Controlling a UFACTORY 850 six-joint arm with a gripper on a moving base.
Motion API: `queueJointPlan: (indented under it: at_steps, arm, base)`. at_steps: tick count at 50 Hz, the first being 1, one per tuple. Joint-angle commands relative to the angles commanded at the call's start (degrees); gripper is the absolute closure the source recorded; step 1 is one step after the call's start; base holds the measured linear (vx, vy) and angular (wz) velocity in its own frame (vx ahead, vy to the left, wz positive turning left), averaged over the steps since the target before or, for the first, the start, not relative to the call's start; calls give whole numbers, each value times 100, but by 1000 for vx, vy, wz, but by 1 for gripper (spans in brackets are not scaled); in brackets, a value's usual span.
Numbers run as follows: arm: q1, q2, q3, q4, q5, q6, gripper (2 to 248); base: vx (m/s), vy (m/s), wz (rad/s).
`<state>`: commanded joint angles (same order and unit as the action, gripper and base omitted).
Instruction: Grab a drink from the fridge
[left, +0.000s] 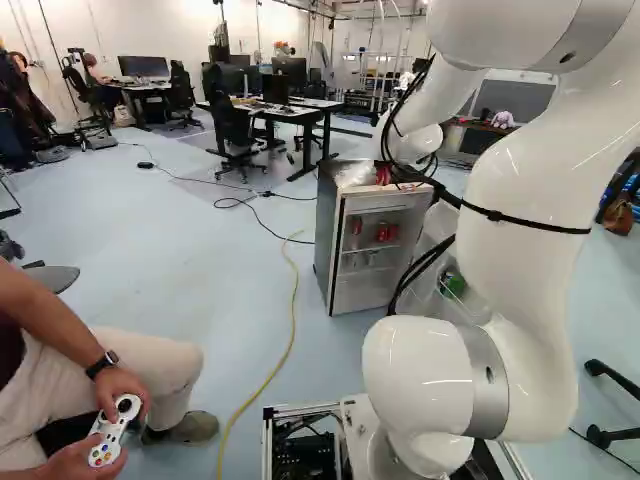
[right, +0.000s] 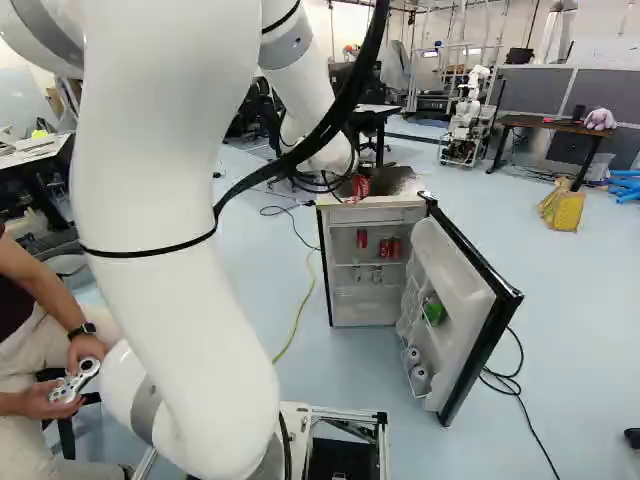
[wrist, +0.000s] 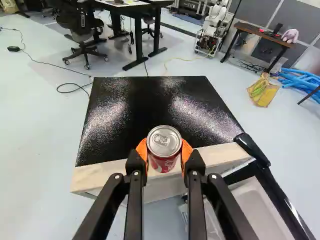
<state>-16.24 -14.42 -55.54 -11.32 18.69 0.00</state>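
Claw (wrist: 164, 150) clamped on red can (wrist: 163, 161) over the fridge (wrist: 155, 107) top's front edge, contact unclear; keep grip firm, can upright, raise clear before swinging past open door (right: 462, 275).

No wording can be read with certainty. A red metal drink can with a silver lid (wrist: 164, 150) bears white lettering on its side, partly hidden and too small to make out. A tiny dark mark on a grey, ring-shaped joint band (left: 489, 375) of the smooth white arm (left: 520, 270) is likewise illegible.
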Motion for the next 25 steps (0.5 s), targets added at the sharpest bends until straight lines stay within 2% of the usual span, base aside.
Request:
queueJointPlan:
  at_steps: [25]
  arm:
    - [29, -176, -204, 0, 0, 0, 163]
  base:
    - [0, 0, 0]
